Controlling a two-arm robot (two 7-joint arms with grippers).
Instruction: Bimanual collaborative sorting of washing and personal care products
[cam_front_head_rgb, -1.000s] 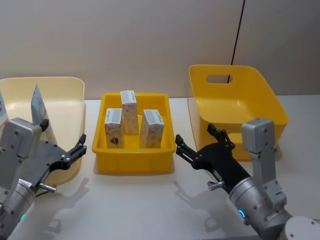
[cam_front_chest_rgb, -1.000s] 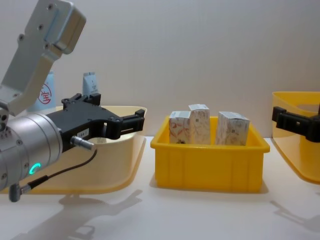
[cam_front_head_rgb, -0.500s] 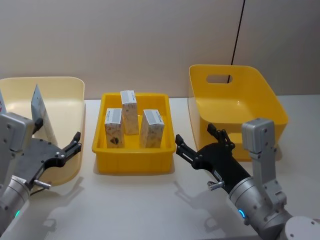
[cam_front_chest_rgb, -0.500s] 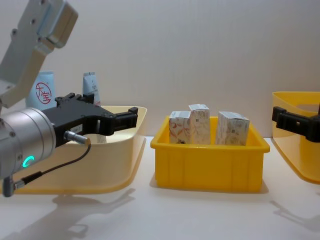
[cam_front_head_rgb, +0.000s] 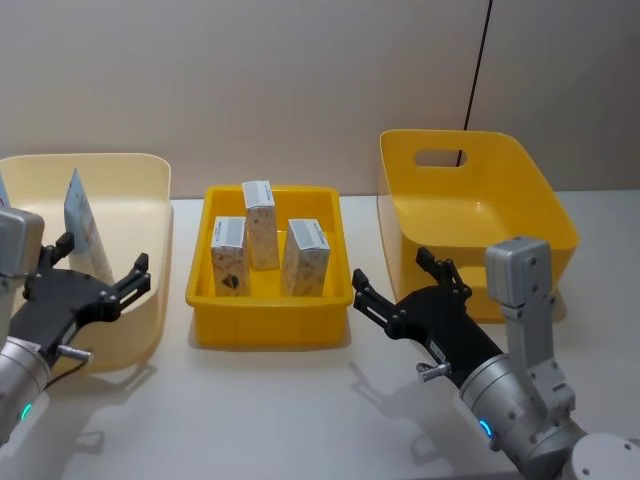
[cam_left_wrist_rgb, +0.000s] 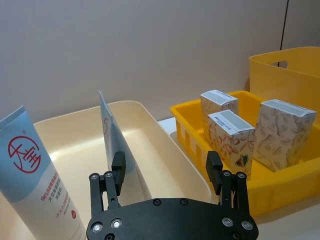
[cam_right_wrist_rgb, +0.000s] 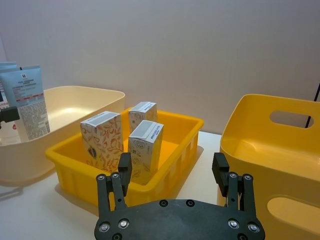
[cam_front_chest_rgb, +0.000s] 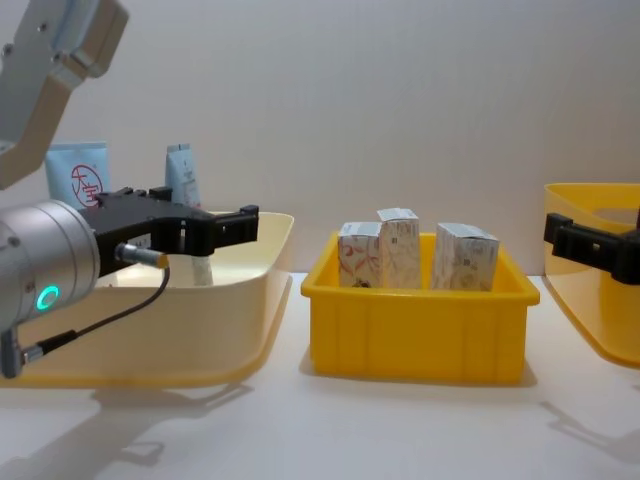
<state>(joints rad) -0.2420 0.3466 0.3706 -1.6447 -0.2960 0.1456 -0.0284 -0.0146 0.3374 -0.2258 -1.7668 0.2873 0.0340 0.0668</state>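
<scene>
So your left gripper (cam_front_head_rgb: 100, 257) had backed off toward its own side over that last second. It had been poking out past the rim of the pale cream plastic bin (cam_front_head_rgb: 140, 190) toward the shallow yellow plastic tray (cam_front_head_rgb: 265, 325); now it hung over the cream bin itself, jaws spread wide and carrying nothing. My read is that you were reaching for a pick in that bin rather than resetting.

The slim pale-blue squeeze tube (cam_left_wrist_rgb: 112, 145) stood upright inside the cream bin, right in front of the left gripper, with a wider pale-blue tube with a round red logo (cam_left_wrist_rgb: 35, 185) beside it. The three small white cartons with orange-red print (cam_front_head_rgb: 262, 225) sat upright in the yellow tray, none of them moved.

Your right gripper (cam_front_head_rgb: 390, 270) hadn't budged. It was low over the white surface (cam_front_head_rgb: 300, 400), between the tray and the deep yellow bin with the handle cutout (cam_front_head_rgb: 470, 215), pointed at the cartons, fingers apart and empty.
</scene>
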